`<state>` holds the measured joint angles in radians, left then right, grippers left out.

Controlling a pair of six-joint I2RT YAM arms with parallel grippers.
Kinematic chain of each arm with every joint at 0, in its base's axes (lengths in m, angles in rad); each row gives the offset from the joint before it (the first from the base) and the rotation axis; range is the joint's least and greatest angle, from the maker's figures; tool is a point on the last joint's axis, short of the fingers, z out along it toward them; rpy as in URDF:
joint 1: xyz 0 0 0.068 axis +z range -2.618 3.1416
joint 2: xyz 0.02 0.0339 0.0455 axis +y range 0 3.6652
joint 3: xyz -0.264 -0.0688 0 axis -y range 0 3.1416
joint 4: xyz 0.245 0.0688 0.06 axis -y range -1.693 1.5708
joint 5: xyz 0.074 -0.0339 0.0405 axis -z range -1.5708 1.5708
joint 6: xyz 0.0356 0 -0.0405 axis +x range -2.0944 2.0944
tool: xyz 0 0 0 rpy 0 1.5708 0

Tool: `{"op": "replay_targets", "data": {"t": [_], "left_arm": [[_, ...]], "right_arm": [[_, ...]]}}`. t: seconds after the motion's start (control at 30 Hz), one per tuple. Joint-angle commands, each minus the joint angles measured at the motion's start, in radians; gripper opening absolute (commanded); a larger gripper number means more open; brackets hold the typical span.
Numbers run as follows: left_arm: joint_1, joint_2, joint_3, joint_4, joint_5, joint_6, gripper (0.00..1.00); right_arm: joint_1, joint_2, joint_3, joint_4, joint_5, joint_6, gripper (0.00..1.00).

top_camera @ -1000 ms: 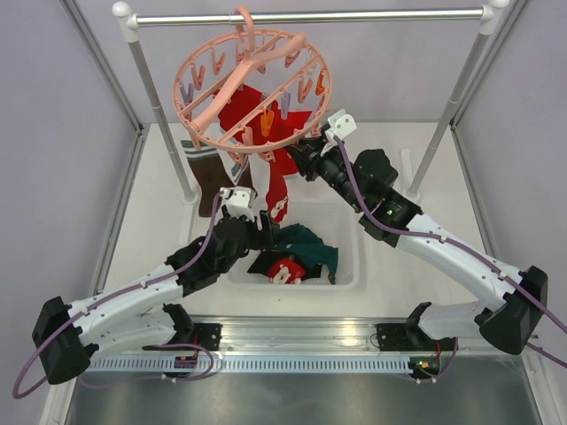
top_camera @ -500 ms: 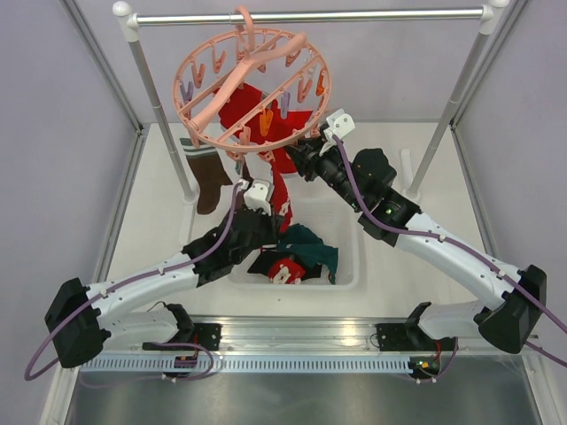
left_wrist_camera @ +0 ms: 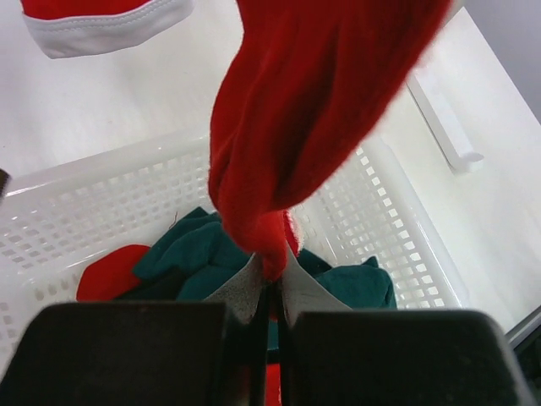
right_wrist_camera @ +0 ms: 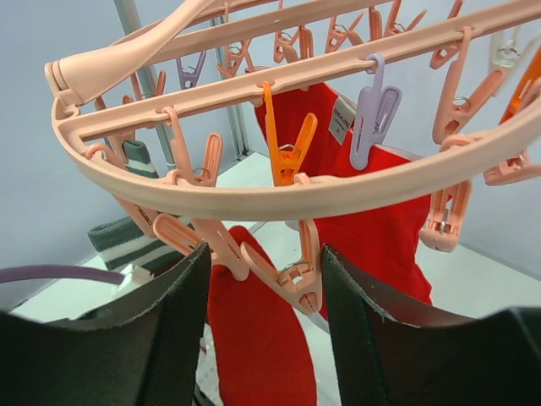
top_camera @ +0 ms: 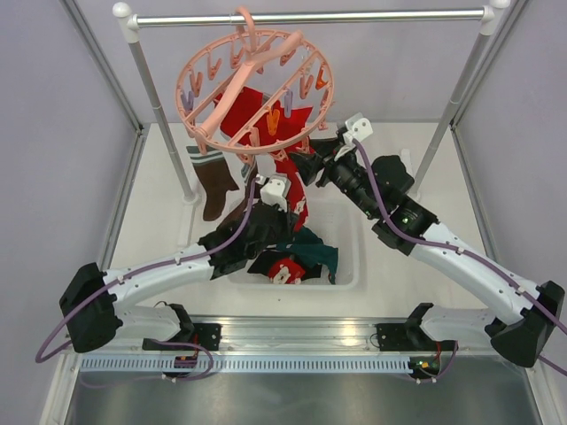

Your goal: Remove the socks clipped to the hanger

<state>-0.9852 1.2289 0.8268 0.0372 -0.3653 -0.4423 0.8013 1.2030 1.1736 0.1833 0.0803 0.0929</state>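
**One sock pinched, one claw gaping**

Nearest, the white basket point(left_wrist_camera: 101, 211) on the worktop point(top_camera: 159, 221) holds teal socks point(top_camera: 310, 246), looks like two, plus one red-and-white sock point(top_camera: 283, 270). Above it the left claw point(left_wrist_camera: 270, 292) is pinched tight on the toe of one long red sock point(left_wrist_camera: 287, 127). The right claw point(right_wrist_camera: 266, 296) gapes around a single pink clip point(right_wrist_camera: 292, 275), gripping nothing. Further back is the hanger point(right_wrist_camera: 254, 201) on its rail point(top_camera: 354, 15), with more red fabric crowding behind and two brown socks point(top_camera: 215, 181).

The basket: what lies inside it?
Teal socks and a red piece lie in the basket. Anything under them is covered; the left gripper, shut on the hanging red sock, hides the near part.
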Motion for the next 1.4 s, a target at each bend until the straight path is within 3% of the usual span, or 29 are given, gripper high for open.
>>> {"op": "replay_targets", "data": {"t": [0.0, 0.33, 0.67, 1.1, 1.37], "left_arm": [[-0.006, 0.018, 0.058, 0.000, -0.023, -0.038, 0.02], [-0.009, 0.064, 0.097, -0.017, -0.017, -0.044, 0.02], [-0.013, 0.076, 0.117, -0.026, -0.014, -0.041, 0.02], [-0.017, 0.075, 0.117, -0.031, -0.009, -0.039, 0.02], [-0.021, 0.076, 0.120, -0.031, -0.004, -0.038, 0.02]], "right_arm": [[0.003, -0.066, -0.029, -0.008, 0.010, 0.008, 0.61], [0.024, -0.100, -0.051, -0.022, -0.079, -0.064, 0.59], [0.084, -0.023, 0.009, -0.031, 0.018, -0.177, 0.59], [0.101, 0.079, 0.089, 0.015, 0.084, -0.205, 0.68], [0.116, 0.119, 0.116, 0.039, 0.150, -0.203, 0.64]]}}
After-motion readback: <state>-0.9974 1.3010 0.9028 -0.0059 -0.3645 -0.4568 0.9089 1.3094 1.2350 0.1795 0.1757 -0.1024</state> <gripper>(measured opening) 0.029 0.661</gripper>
